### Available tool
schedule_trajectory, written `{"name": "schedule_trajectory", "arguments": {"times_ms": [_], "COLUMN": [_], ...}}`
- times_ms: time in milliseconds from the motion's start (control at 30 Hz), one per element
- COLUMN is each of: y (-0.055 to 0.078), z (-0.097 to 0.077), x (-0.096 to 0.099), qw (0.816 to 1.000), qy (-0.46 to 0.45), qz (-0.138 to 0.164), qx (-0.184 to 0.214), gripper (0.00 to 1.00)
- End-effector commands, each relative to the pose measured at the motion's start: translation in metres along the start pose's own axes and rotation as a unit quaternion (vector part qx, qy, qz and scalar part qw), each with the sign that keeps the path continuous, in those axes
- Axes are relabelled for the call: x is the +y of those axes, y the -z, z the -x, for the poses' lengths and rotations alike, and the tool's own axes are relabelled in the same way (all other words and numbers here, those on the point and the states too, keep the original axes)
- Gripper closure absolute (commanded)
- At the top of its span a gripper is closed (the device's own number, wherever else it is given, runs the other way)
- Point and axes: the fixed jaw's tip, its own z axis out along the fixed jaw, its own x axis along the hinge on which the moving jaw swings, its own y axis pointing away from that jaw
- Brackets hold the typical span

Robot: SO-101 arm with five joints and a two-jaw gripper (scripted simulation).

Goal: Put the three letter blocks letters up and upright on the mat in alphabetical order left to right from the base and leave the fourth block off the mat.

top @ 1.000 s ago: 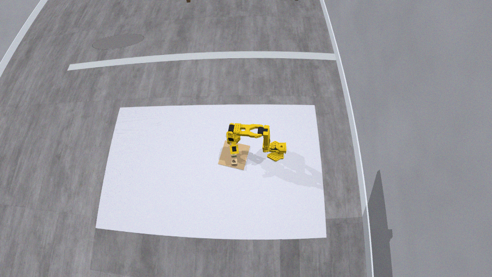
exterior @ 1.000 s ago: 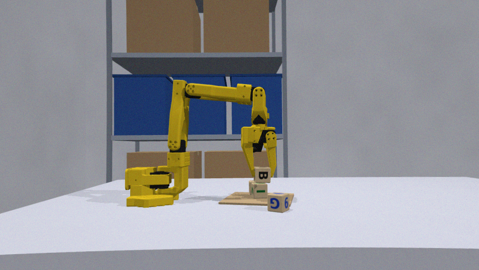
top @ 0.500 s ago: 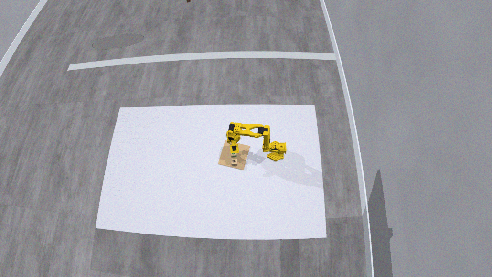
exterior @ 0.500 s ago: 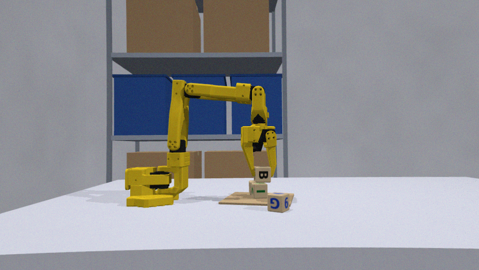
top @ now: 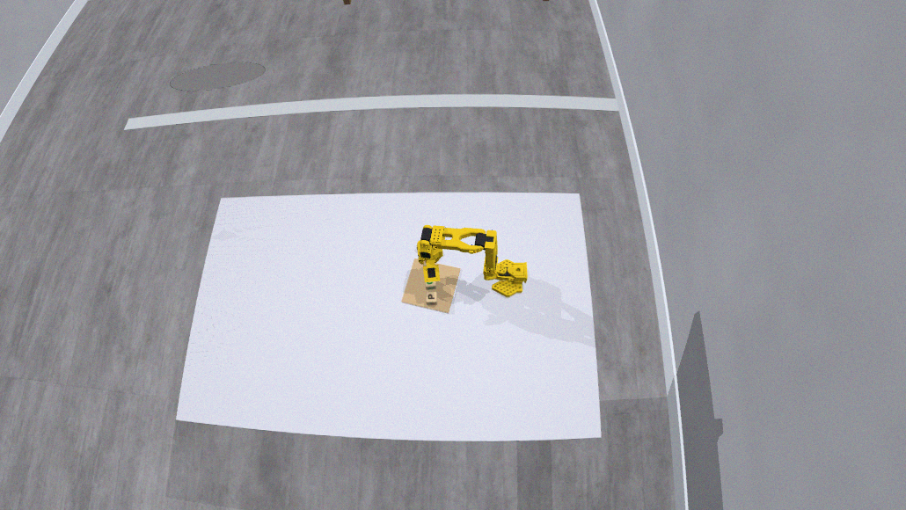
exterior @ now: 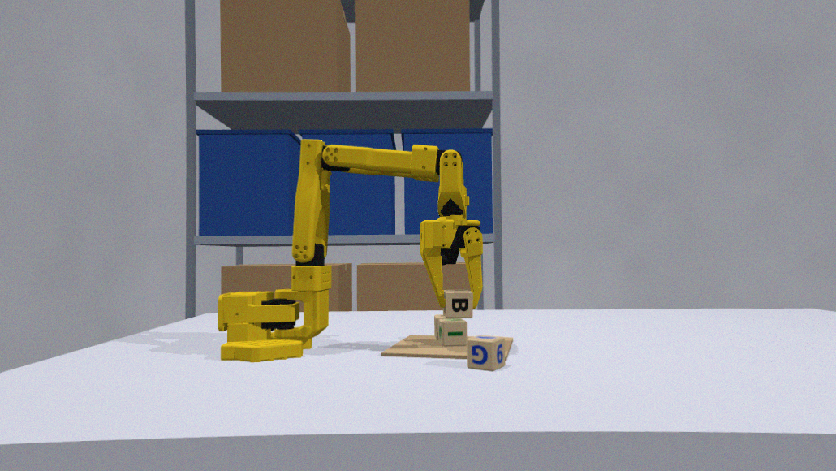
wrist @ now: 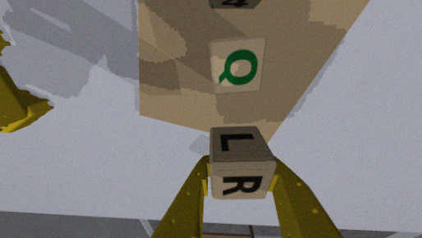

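My gripper (exterior: 458,305) (wrist: 241,185) (top: 431,277) is shut on a wooden block (exterior: 458,304) (wrist: 242,164). This block shows R to the wrist camera, L on the adjoining face and B to the exterior view. It hangs above the tan mat (top: 412,295) (exterior: 409,347) (wrist: 172,94), near one edge. A block with a green Q (wrist: 237,66) (exterior: 451,330) on top lies flat on the mat just beyond it. A block showing P (top: 431,295) lies on the mat. A block with a blue G and 6 (exterior: 485,352) sits at the mat's corner; I cannot tell whether it rests on the mat.
The arm's yellow base (top: 508,279) (exterior: 260,333) stands on the white table top (top: 317,348) beside the mat. A block's edge with a dark digit (wrist: 234,3) shows at the top of the wrist view. A shelf rack (exterior: 345,105) with boxes stands behind the table.
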Motion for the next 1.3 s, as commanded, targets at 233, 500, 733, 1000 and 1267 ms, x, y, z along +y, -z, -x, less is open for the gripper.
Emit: {"name": "schedule_trajectory", "arguments": {"times_ms": [233,500,733,1000,1267], "y": [0.0226,0.0226,0.0226,0.02,0.0166], "z": [-0.0059,-0.0061,-0.0061,-0.0062,-0.0062], "x": [-0.016,-0.0165,-0.0167,-0.017,-0.0173], "qw": [0.997,0.997,0.997,0.997,0.997], "qy": [0.0,0.0,0.0,0.0,0.0], "qz": [-0.074,-0.074,-0.074,-0.074,-0.074], "qx": [0.018,0.018,0.018,0.018,0.018], "gripper": [1.0,1.0,1.0,1.0,1.0]}}
